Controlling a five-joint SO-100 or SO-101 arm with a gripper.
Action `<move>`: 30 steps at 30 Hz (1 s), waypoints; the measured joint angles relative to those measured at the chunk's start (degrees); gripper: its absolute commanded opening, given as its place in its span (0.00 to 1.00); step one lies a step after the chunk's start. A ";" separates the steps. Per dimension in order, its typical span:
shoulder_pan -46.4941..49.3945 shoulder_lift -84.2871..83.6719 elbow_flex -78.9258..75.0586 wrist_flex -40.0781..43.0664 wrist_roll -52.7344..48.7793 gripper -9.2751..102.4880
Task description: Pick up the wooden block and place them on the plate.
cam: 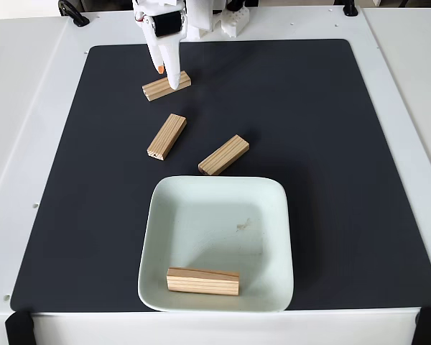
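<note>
Fixed view from above, looking down on a black mat (330, 144) spread over a white table (29, 108). At the top edge, white gripper (169, 77) reaching down from the arm's base, fingers long and pale with a small orange spot on one of them. Directly under those fingertips, the farthest wooden block (158, 88), lying flat and slightly tilted, a narrow strip just right of its middle hidden behind the lower finger. Touching or just above the block: cannot tell from this angle. Jaws look part open, not pinching the block. Below and a little left of the gripper, a second wooden block (167, 136), angled steeply on the mat, well clear of the fingers. Further right and lower, a third wooden block (223, 154), slanted the same way, its lower end near the plate's far rim without touching it. Nearest the camera, the mint-green square plate (273, 215), rounded corners, raised rim, faint brownish mark close to its middle. Inside the plate, along the near edge, a fourth wooden block (202, 281) resting flat and almost level with the picture's bottom edge, far from the gripper. Black clamps at the table's near corners.
</note>
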 measured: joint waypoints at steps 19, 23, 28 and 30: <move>-0.62 -6.33 -2.81 -1.14 0.62 0.29; -0.62 -7.82 -2.81 -2.55 0.62 0.29; -0.62 -9.40 -2.81 -2.72 0.62 0.29; -0.62 -9.93 -2.81 -2.72 0.62 0.29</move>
